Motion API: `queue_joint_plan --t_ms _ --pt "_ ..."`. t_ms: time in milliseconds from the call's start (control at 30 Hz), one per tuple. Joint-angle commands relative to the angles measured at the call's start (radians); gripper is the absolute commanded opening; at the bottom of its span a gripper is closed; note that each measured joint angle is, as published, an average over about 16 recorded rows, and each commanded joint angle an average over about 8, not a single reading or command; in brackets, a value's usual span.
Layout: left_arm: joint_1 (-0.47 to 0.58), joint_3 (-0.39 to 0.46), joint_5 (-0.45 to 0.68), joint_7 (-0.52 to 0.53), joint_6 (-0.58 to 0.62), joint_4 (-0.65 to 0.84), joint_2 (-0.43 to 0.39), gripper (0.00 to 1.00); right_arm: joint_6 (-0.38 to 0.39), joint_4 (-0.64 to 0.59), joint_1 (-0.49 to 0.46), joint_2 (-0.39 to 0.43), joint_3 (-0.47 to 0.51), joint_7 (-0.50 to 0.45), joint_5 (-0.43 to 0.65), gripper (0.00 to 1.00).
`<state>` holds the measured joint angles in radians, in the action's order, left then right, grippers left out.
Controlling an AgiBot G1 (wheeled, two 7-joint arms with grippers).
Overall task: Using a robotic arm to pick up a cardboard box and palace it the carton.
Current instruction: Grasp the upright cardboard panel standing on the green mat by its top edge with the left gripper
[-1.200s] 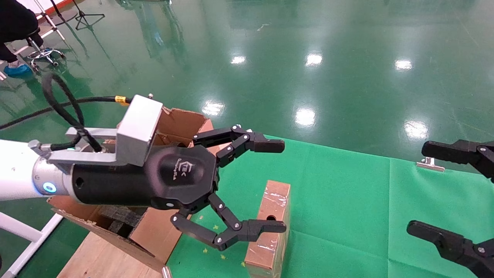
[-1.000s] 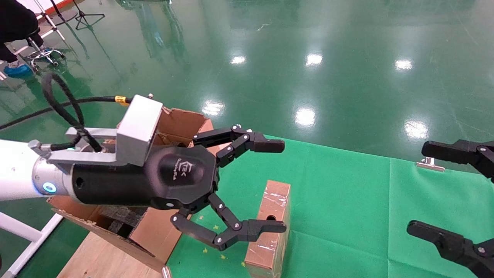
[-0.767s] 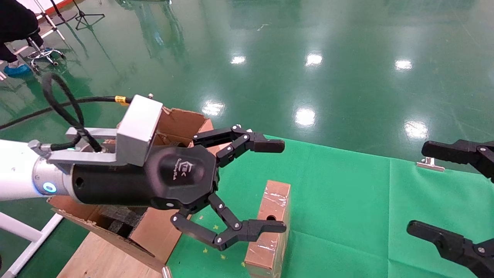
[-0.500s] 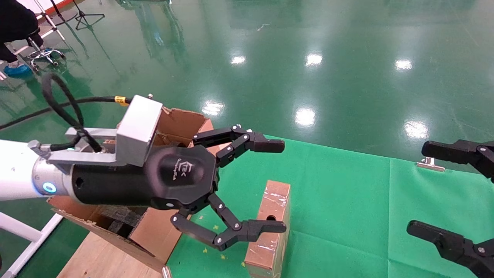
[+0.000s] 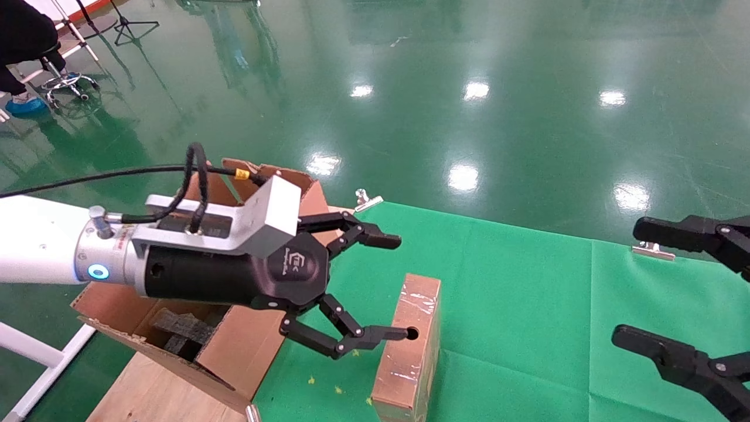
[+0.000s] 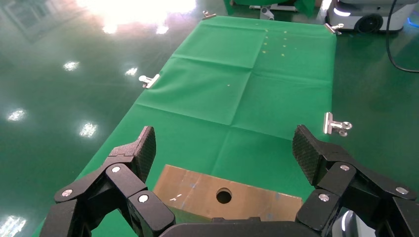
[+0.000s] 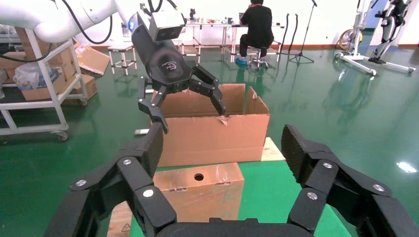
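The cardboard box (image 5: 410, 357) stands on the green cloth, narrow and taped, with a round hole in its top face. My left gripper (image 5: 394, 287), on the white robotic arm (image 5: 41, 249), is open just left of and above the box, and its near fingertip shows close to the hole. The left wrist view has the cardboard box (image 6: 197, 192) lying below the open left gripper (image 6: 225, 148), with nothing between the pads. The carton (image 5: 246, 346) stands behind that arm at the table's left, flaps up, holding black foam (image 5: 176, 325). At the right edge my right gripper (image 5: 644, 287) hangs open.
A green cloth (image 5: 527, 305) covers the table, held by metal clips (image 5: 368, 200) at its far edge. The carton rests on a wooden board (image 5: 158, 392). In the right wrist view a shelf cart (image 7: 34, 98) and a seated person (image 7: 257, 24) are beyond the carton (image 7: 212, 133).
My left gripper has dropped and drawn back to the left, and its wrist has turned; its near finger now sits by the box's hole. The right gripper has closed slightly.
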<state>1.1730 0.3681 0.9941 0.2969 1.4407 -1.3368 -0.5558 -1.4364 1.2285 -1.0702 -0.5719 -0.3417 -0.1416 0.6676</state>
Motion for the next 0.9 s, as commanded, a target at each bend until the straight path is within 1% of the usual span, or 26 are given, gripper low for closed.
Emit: queue_joint_plan --t_ms 33,200,267,367,467,567,767,900 --pt "0.013 0.007 0.018 0.014 -0.003 -0.003 -0.001 1.00 0.000 0.000 0.000 0.000 0.000 0.000 0.000 0.00" --pt "0.019 0.017 0.056 0.027 -0.016 0.011 0.009 1.00 0.000 0.000 0.000 0.000 0.000 0.000 0.000 0.00" --pt "0.029 0.028 0.105 0.065 -0.044 0.011 0.017 1.00 0.000 0.000 0.000 0.000 0.000 0.000 0.000 0.00" --pt "0.065 0.057 0.205 0.162 -0.095 0.004 0.013 1.00 0.000 0.000 0.000 0.000 0.000 0.000 0.000 0.00" --pt "0.137 0.097 0.315 0.295 -0.125 -0.009 -0.021 1.00 0.000 0.000 0.000 0.000 0.000 0.000 0.000 0.00" --pt "0.238 0.150 0.418 0.454 -0.101 -0.008 -0.079 1.00 0.000 0.000 0.000 0.000 0.000 0.000 0.000 0.00" --pt "0.466 0.291 0.617 0.837 0.059 0.035 -0.241 1.00 0.000 0.000 0.000 0.000 0.000 0.000 0.000 0.00" --pt "0.583 0.390 0.688 1.031 0.135 0.089 -0.349 1.00 0.000 0.000 0.000 0.000 0.000 0.000 0.000 0.00"
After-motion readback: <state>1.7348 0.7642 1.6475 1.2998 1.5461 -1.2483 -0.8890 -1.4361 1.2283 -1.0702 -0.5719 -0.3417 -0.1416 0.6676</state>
